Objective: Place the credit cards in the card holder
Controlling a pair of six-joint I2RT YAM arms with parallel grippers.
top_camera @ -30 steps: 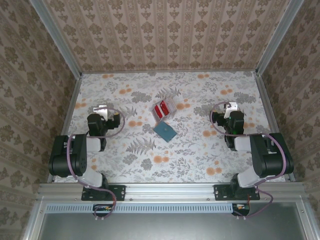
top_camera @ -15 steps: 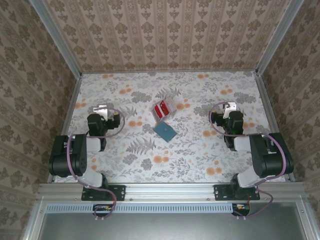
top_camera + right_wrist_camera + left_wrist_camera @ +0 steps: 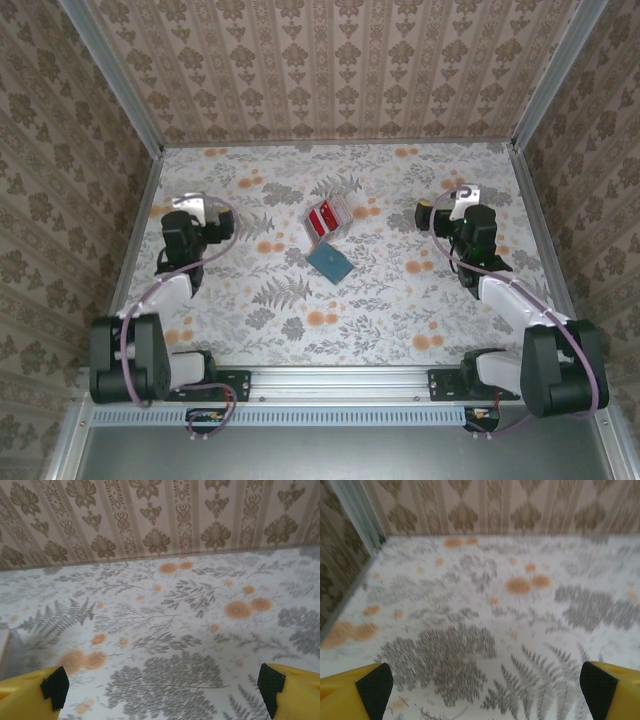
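The credit cards [image 3: 321, 218] are red with white markings and lie in the middle of the table, partly on a clear sleeve [image 3: 338, 208]. The card holder [image 3: 330, 262], a closed teal wallet, lies flat just in front of them. My left gripper [image 3: 196, 210] hovers far to the left of both, and my right gripper [image 3: 459, 199] far to the right. In the left wrist view the gripper [image 3: 485, 690] is open, with bare tablecloth between its yellow fingers [image 3: 370, 687]. The right gripper [image 3: 162, 687] is open too, nothing between its fingers [image 3: 280, 687].
The table [image 3: 400, 300] has a floral cloth and is fenced by aluminium posts and patterned walls [image 3: 330, 70] on three sides. Purple cables loop at each wrist. Wide floral cloth lies between each gripper and the cards.
Both arms have stretched away from their bases. The left gripper moved back and slightly left, the right gripper back towards the far wall. Cards and wallet have not moved.
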